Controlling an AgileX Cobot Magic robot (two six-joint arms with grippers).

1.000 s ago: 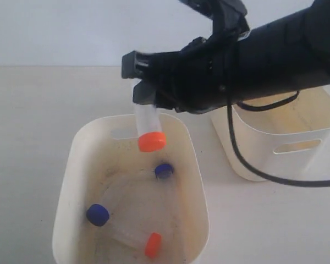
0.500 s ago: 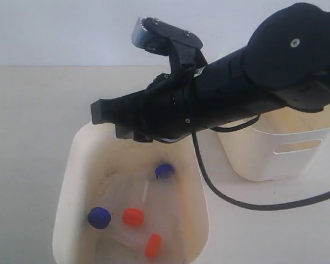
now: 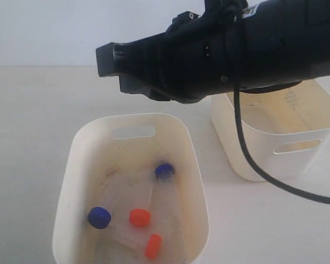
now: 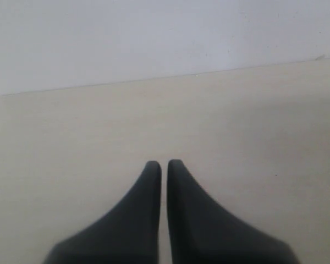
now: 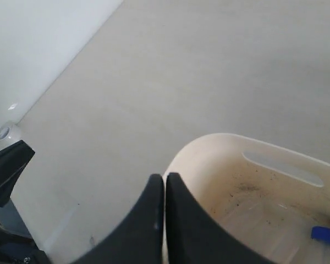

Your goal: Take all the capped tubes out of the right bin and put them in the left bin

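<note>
The speckled left bin (image 3: 77, 144) stands at the front and holds several capped tubes. Two have blue caps (image 3: 164, 171) (image 3: 99, 217) and two have orange caps (image 3: 139, 217) (image 3: 153, 246). My right gripper (image 3: 107, 60) hangs above the bin's far rim, shut on nothing. In the right wrist view its jaws (image 5: 164, 177) meet over the left bin's rim (image 5: 209, 140), with one blue cap (image 5: 325, 235) at the edge. The clean right bin (image 3: 253, 154) sits behind my right arm, and the part of its inside that shows holds no tube. My left gripper (image 4: 164, 164) is shut over bare table.
A black cable (image 3: 247, 159) loops down from the right arm in front of the right bin. The diamond mark (image 3: 291, 99) shows on that bin's inner wall. Pale tabletop surrounds both bins, with a white wall behind.
The orange-capped tube left my right gripper and dropped into the left bin among the others. The right gripper's jaws closed, and the arm rose above the bin.
</note>
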